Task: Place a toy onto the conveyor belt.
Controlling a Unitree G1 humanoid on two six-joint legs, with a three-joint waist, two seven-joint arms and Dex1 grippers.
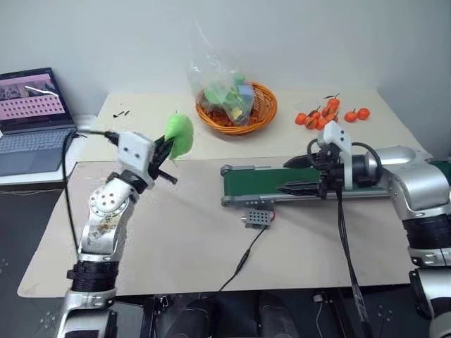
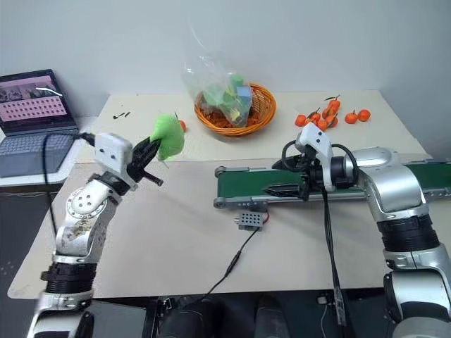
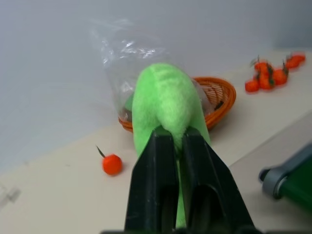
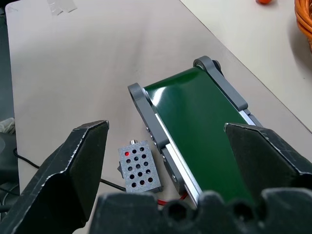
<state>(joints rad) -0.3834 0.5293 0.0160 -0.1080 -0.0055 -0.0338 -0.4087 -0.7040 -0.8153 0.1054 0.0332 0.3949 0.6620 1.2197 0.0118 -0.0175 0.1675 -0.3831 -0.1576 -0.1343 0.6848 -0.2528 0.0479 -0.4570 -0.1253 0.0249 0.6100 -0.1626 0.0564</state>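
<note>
Already the left gripper (image 1: 168, 151) pinches the toy (image 1: 179, 134), lifted off the table (right gripper (image 2: 282, 177) spread wide over the belt); carrying it onto the conveyor belt (image 1: 261, 184) remains.

Even, soft indoor light leaves only faint shadows, while the toy (image 3: 165, 105) just past the left gripper (image 3: 178, 146) looks blurred and the wall behind hazy.

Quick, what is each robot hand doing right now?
Left tool: shut on the toy.
Right tool: open, holding nothing, above the belt.
</note>
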